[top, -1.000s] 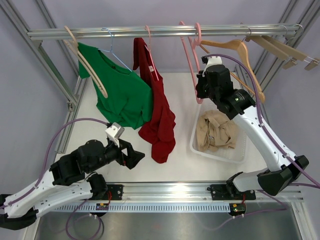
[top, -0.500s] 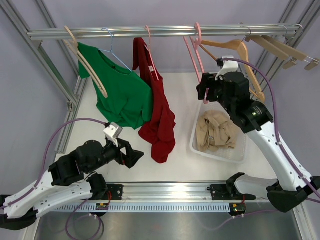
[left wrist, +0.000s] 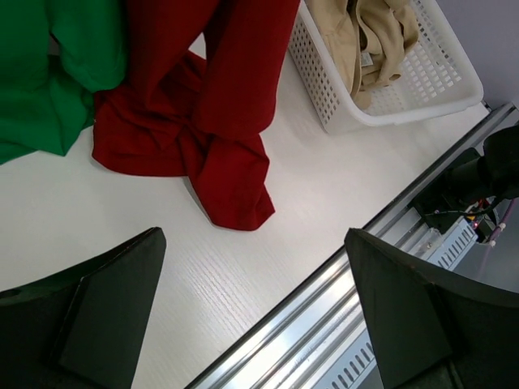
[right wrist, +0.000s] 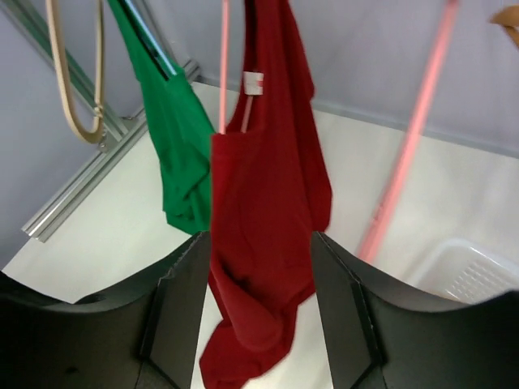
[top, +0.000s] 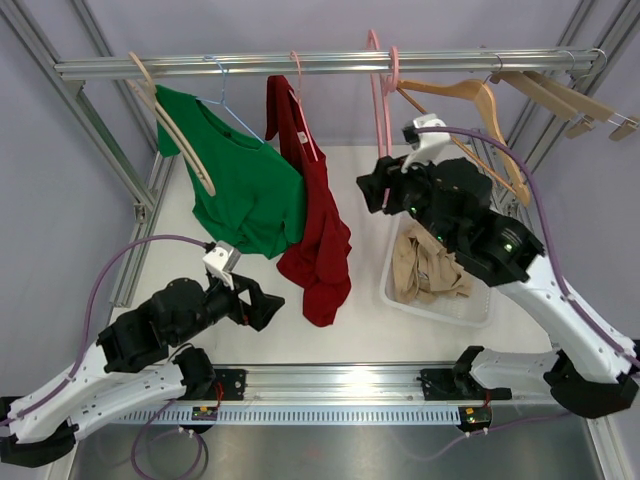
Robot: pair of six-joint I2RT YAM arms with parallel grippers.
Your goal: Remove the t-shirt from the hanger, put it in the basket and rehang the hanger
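Note:
A red t-shirt (top: pixel 315 220) hangs on a thin pink hanger (top: pixel 297 75) from the rail, its hem touching the table. My right gripper (top: pixel 372 190) is open and empty, just right of the shirt at mid height. In the right wrist view the shirt (right wrist: pixel 268 211) and its hanger (right wrist: pixel 224 65) show between the spread fingers of the gripper (right wrist: pixel 259 243), some way beyond them. My left gripper (top: pixel 262 305) is open and empty, well above the table in front of the shirt's hem (left wrist: pixel 203 105). Its fingers frame bare table in the left wrist view (left wrist: pixel 253 237).
A green t-shirt (top: pixel 245 185) hangs left of the red one on a blue hanger. An empty pink hanger (top: pixel 378 90) and wooden hangers (top: pixel 470 100) hang on the rail (top: pixel 200 68). A white basket (top: pixel 440 308) holds a beige garment (top: pixel 430 262) at the right.
My right arm has risen and turned to face the red t-shirt, still beside the empty pink hanger. The empty pink hanger has swung back. The left arm has barely moved.

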